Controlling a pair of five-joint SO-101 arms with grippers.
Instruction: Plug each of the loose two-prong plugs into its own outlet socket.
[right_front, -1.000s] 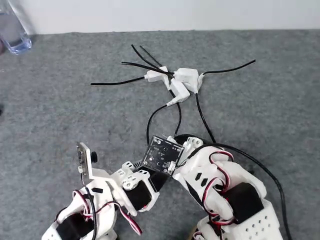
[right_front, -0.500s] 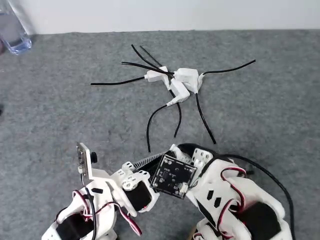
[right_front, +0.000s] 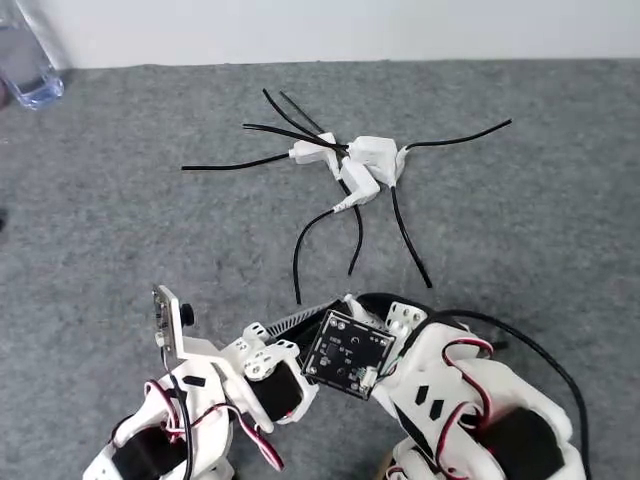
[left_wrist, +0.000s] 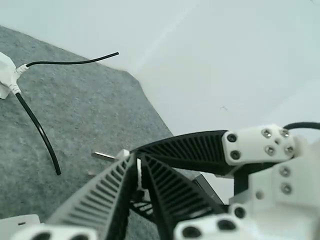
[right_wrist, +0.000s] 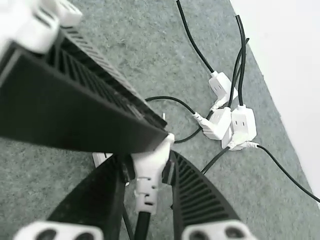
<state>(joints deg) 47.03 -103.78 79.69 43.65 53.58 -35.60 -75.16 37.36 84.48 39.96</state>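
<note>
Right arm pulled back, one plug held

Over the last second the right arm (right_front: 460, 400) has drawn back toward the near edge of the grey mat (right_front: 120, 230), uncovering the loose cable ends it had been over. The white cluster of sockets and plugs (right_front: 365, 165) has not shifted.

The right gripper (right_wrist: 147, 162) is clamped on a white two-prong plug (right_wrist: 146, 187), with the plug's black cable trailing back between the fingers. The left gripper (left_wrist: 137, 160) sits right at that plug's front end, and a metal prong (left_wrist: 102, 156) sticks out just beside it. Whether the left gripper is closed on anything I cannot tell.

The held plug is well apart from the cluster, so I judge that at least this one is not yet plugged in. How many of the plugs in the cluster are properly seated is not clear
</note>
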